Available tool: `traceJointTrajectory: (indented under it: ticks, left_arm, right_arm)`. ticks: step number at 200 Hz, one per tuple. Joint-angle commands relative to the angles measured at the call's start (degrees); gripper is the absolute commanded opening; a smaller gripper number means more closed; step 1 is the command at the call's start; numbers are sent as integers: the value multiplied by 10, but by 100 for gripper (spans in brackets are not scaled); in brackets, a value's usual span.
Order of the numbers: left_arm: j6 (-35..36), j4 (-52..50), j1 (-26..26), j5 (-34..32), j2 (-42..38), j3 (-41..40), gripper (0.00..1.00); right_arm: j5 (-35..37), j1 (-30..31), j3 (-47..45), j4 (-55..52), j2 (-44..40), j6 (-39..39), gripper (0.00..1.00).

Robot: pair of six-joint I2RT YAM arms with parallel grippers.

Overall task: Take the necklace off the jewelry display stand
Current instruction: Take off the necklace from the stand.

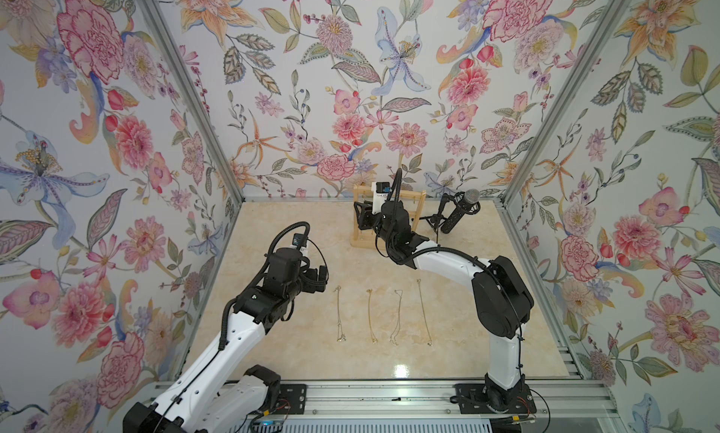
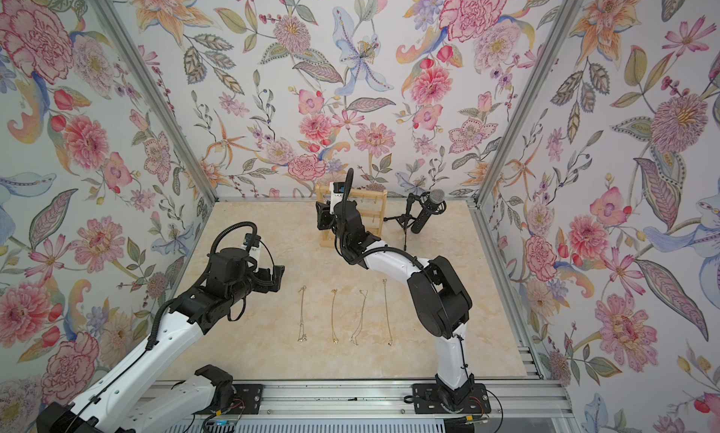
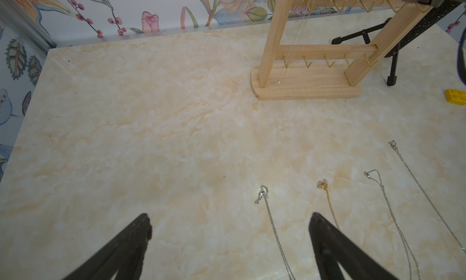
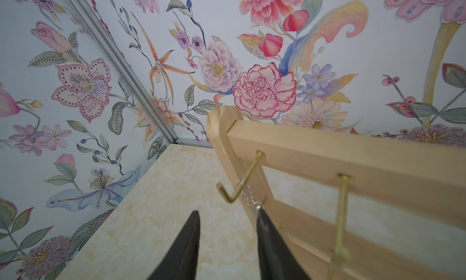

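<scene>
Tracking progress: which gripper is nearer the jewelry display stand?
Right. The right gripper is at a hook of the jewelry display stand; the left gripper is apart, beside laid-out necklaces.

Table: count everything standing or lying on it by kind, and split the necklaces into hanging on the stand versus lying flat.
Jewelry display stand: 1
Necklace hanging on it: 1
Necklaces lying flat: 4
Microphone on tripod: 1
Yellow block: 1
Total: 8
</scene>
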Motion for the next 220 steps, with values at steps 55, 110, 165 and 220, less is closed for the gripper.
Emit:
traceJointTrajectory:
  ticks: [55, 110, 165, 220]
  left_arm:
    - [13, 8, 9, 15, -9, -6, 99]
    - [14, 8, 9, 15, -12, -6, 99]
    - [16, 9, 9, 18, -12, -6, 99]
    - [16, 9, 10, 18, -14, -7, 99]
  right_arm:
    - [8, -8, 41, -2, 33, -10, 26]
    - [6, -11, 39, 0, 33, -11, 16]
    - [6, -12, 38, -2, 31, -17, 8]
    - [-1, -12, 35, -4, 25, -16, 0]
